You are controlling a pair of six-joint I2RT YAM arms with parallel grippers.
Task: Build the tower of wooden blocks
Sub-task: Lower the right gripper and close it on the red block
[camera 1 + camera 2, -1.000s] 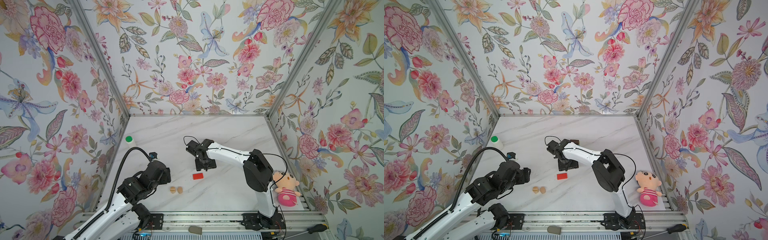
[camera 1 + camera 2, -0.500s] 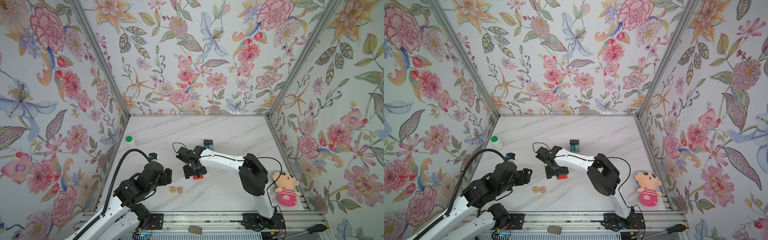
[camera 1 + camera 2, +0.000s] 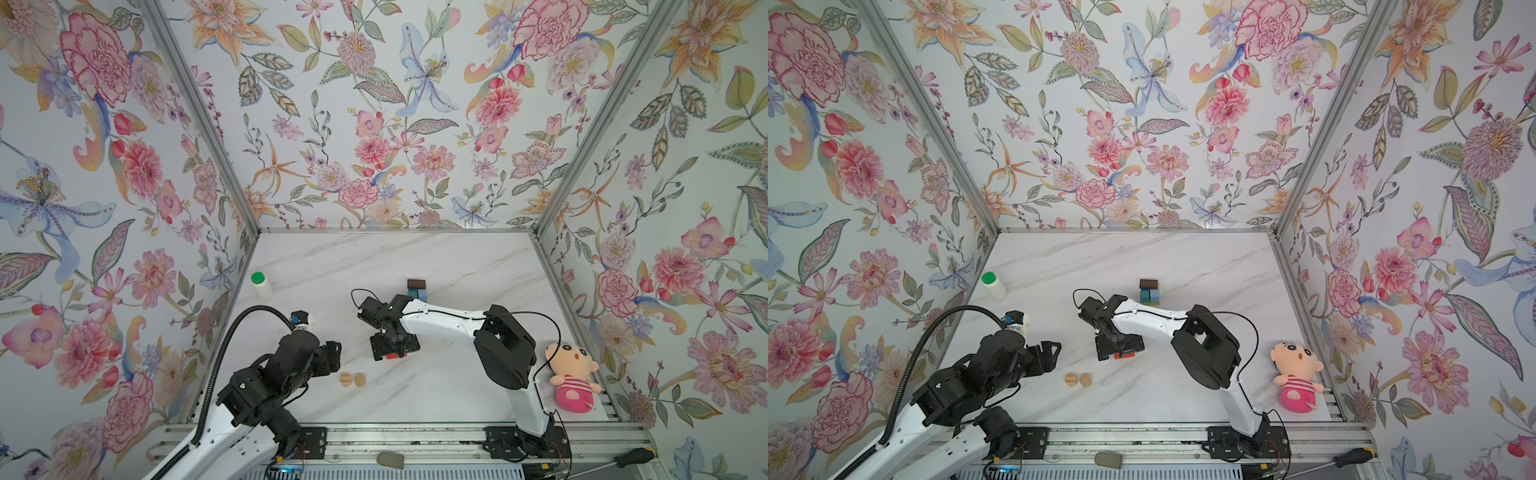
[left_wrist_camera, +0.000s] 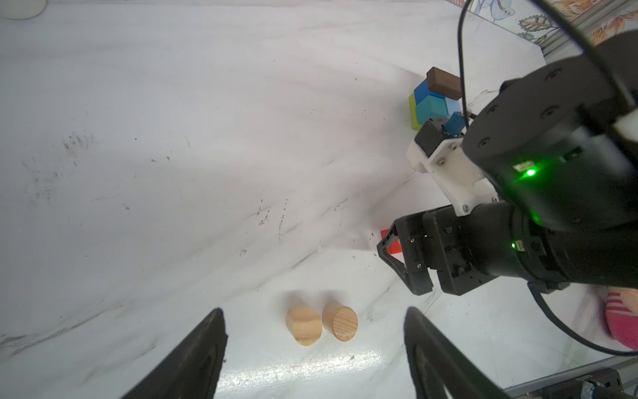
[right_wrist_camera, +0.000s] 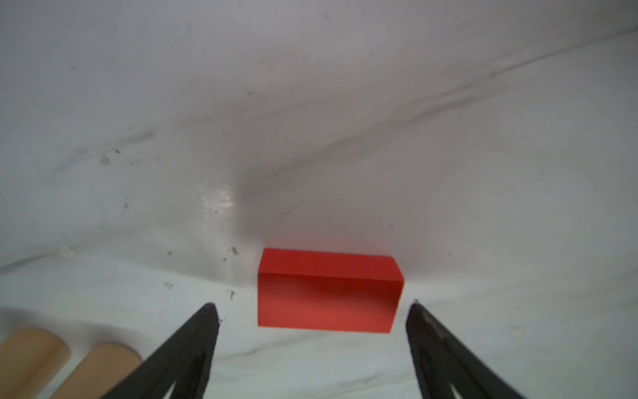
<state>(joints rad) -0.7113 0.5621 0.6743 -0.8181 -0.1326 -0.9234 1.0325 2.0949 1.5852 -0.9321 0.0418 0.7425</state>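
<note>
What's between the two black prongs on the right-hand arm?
A red oblong wooden block lies on the white marble table between the right gripper's open fingers, touching neither. The right wrist view shows it.

My right gripper [image 5: 312,306] is hanging over the loose oblong [image 5: 329,293] mid-table. Two rounded pieces [image 4: 303,324] are lying front-left of it, just beside my left gripper [image 4: 314,311]. The block stack [image 3: 1149,291] is standing behind.

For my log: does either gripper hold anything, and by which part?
Nothing is held. The right gripper stands open around the red oblong wooden block; the left gripper is open, empty.
</note>
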